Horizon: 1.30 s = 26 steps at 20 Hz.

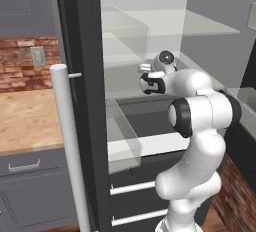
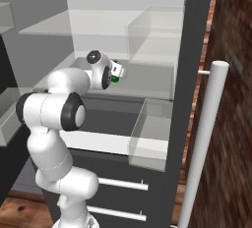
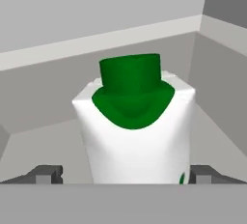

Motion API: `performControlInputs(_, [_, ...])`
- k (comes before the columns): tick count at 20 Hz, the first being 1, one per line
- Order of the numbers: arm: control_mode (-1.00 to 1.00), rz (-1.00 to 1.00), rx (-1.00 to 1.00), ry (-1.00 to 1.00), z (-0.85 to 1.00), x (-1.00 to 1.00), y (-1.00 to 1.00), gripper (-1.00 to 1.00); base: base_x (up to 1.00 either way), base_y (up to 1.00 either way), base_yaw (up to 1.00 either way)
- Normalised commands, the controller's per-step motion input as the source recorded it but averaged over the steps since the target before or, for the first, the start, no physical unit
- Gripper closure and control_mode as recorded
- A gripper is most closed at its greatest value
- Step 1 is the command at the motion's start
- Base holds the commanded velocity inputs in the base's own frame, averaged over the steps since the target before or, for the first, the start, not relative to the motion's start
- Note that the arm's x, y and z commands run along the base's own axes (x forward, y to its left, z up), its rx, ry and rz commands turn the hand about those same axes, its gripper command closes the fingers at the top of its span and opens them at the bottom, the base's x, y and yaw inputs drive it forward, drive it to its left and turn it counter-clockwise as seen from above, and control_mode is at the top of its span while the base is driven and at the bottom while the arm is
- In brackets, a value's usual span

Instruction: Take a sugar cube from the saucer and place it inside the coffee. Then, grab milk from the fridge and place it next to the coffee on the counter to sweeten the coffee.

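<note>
Fridge [image 1: 80, 36]: tall, dark grey, door swung open; long silver bar handle [image 1: 70, 141] upright in the foreground of both base views. Interior pale, fitted with clear glass shelves [image 2: 98, 28] and clear door bins [image 2: 147, 133]. Two silver drawer pulls show below the compartment.

Milk carton [image 3: 137, 131]: small, white, with a green cap and a green patch under it. It stands upright on a pale shelf inside the fridge, near the back wall and a side corner. In the right base view a bit of its white and green shows just past the robot's wrist [image 2: 116, 72].

Gripper [image 3: 120, 175]: reached into the fridge at shelf height, jaws spread wide. One dark fingertip [image 3: 46, 174] sits on each side of the carton's lower body, the carton between them. Whether the tips touch the carton walls cannot be told.

Arm [image 1: 200, 116]: white with dark joints, bent at the elbow, forearm pointing into the compartment.

Counter [image 1: 27, 121]: tan wood-look top left of the fridge door, grey drawer front below, red brick wall [image 1: 22, 61] behind.
</note>
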Motion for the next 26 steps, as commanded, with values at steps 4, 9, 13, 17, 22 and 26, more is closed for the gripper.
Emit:
performControlInputs(4, [-1.00, 0.01, 0.00, 0.00, -0.07, 0.12, -0.16, 1.00, 0.00, 0.00, 0.00])
performControlInputs(9, [-1.00, 0.00, 0.00, 0.00, 0.00, 0.01, -0.03, 1.00, 0.00, 0.00, 0.00])
performControlInputs(13, [-1.00, 0.00, 0.00, 0.00, 0.06, -0.50, 0.00, 1.00, 0.00, 0.00, 0.00])
performControlInputs(17, [-1.00, 0.00, 0.00, -0.04, 0.50, -1.00, 0.02, 1.00, 0.00, 0.00, 0.00])
performControlInputs(22, [-1.00, 0.00, 0.00, -0.04, 0.85, -1.00, 0.03, 1.00, 0.00, 0.00, 0.00])
performControlInputs(26, [-1.00, 0.00, 0.00, 0.00, 0.78, -1.00, 0.06, 1.00, 0.00, 0.00, 0.00])
